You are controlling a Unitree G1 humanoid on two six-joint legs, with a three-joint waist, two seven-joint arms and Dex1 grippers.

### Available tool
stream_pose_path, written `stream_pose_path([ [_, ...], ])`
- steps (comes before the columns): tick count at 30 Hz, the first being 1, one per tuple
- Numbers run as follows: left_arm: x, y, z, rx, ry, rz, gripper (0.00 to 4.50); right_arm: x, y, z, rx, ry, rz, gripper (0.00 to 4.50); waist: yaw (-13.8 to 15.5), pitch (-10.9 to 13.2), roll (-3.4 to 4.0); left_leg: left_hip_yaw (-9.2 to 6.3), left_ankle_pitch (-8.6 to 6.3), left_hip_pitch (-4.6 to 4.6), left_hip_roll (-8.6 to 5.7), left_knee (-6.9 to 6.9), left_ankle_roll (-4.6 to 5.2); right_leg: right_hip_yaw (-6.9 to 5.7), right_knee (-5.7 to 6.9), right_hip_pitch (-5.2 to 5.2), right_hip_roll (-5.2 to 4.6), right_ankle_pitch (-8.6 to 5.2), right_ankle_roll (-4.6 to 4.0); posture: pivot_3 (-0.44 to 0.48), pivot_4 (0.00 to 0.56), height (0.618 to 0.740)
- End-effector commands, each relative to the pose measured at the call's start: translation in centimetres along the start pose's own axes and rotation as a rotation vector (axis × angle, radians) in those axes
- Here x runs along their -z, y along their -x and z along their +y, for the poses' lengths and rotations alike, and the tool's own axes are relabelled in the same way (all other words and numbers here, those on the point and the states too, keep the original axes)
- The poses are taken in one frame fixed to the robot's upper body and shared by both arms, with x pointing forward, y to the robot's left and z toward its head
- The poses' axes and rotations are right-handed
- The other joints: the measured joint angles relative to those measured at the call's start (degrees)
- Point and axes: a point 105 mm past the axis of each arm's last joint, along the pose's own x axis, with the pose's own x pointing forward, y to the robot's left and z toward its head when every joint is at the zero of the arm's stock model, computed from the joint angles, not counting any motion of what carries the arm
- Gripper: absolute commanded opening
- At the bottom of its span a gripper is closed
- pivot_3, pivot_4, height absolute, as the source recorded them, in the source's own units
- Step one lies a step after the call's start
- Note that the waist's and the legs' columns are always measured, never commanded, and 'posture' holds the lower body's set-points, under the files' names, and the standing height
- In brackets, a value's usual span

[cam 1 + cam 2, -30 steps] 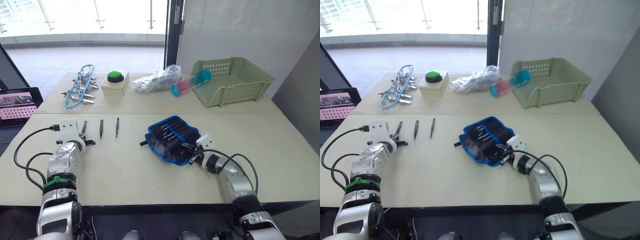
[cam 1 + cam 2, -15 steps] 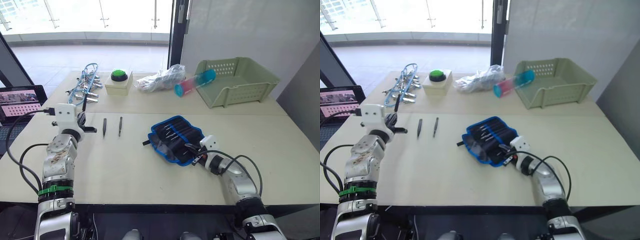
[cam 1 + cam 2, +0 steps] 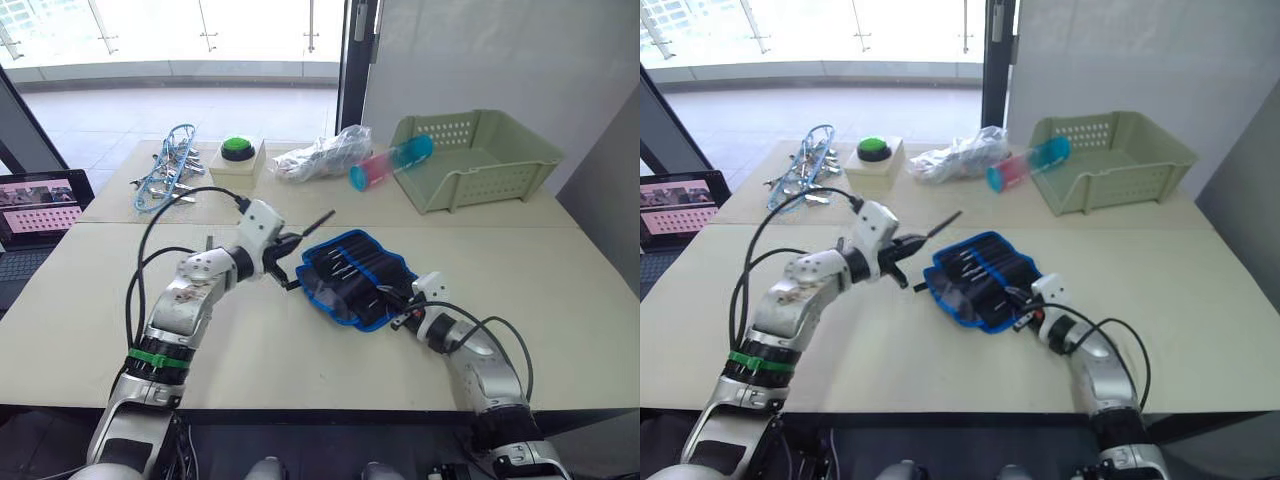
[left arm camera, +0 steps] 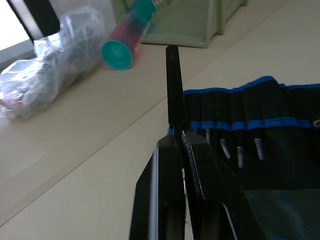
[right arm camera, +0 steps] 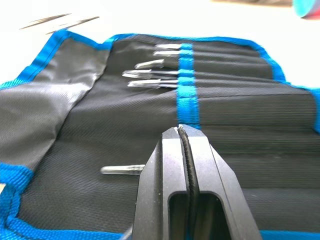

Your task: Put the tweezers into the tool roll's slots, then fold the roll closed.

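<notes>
The tool roll (image 3: pixel 355 275) lies open mid-table, black with blue trim. Several tweezers (image 5: pixel 150 75) sit in its slots (image 5: pixel 220 107), silver tips showing, and one more (image 5: pixel 122 170) sits lower down. My left gripper (image 3: pixel 287 246) hovers just left of the roll, shut on a dark tweezers (image 4: pixel 172 85) that points up and over the roll. My right gripper (image 3: pixel 398 303) is shut at the roll's near right edge, its tips touching the blue band (image 5: pixel 186 95). Two loose tweezers (image 5: pixel 60 21) lie on the table left of the roll.
A green basket (image 3: pixel 480 160) stands at the back right, with a teal and pink tube (image 3: pixel 385 165) and a plastic bag (image 3: pixel 320 158) beside it. A green button box (image 3: pixel 236 153) and silver clips with blue cord (image 3: pixel 165 180) are back left. A laptop (image 3: pixel 40 200) is far left.
My left arm has swung from the table's left side across to the roll, carrying one tweezers. The right gripper has stayed at the roll's edge.
</notes>
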Motion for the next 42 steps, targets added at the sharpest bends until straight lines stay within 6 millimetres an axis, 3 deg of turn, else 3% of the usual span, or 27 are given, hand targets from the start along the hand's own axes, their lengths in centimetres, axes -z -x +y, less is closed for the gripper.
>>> stream_pose_path([
  [1,-1.0,-0.9,-2.4,0.119,-0.021,0.024,0.03,-1.8,0.3,-0.6,0.026,0.023,-0.063,0.0,-0.2,0.0,0.06,0.0,0.0,-0.03,0.0,0.01,0.0,0.0,0.0,-0.02,0.01,0.0,0.0,0.0,0.15,0.74],
  [6,0.7,-1.7,-3.9,0.181,-0.005,0.14,0.03,-0.7,0.4,-0.8,0.042,0.029,-0.01,0.0,-0.5,0.1,0.14,0.0,0.01,-0.06,0.02,0.01,0.01,0.0,0.0,-0.04,0.05,0.0,0.0,0.0,0.15,0.74],
  [18,2.5,-1.3,-4.2,0.189,0.022,0.25,0.03,1.8,0.7,-0.4,0.053,0.001,0.073,0.0,-0.9,0.1,0.15,-0.08,0.01,-0.1,0.0,0.22,0.02,-0.03,0.01,0.03,0.05,0.0,0.01,0.0,0.15,0.74],
  [30,2.0,-2.4,-3.6,0.181,0.018,0.263,0.03,2.0,0.9,-0.4,0.059,0.003,0.076,0.0,-0.9,0.1,0.15,-0.08,0.0,-0.12,0.0,0.28,0.02,-0.05,0.04,0.03,0.05,0.0,0.01,0.0,0.15,0.74],
  [42,2.1,-4.1,-4.5,0.218,0.012,0.269,0.03,1.8,0.9,-0.4,0.066,0.002,0.067,0.0,-0.9,0.1,0.15,-0.04,0.0,-0.15,-0.02,0.35,0.03,-0.09,0.07,0.04,0.05,0.0,0.01,0.0,0.15,0.74],
])
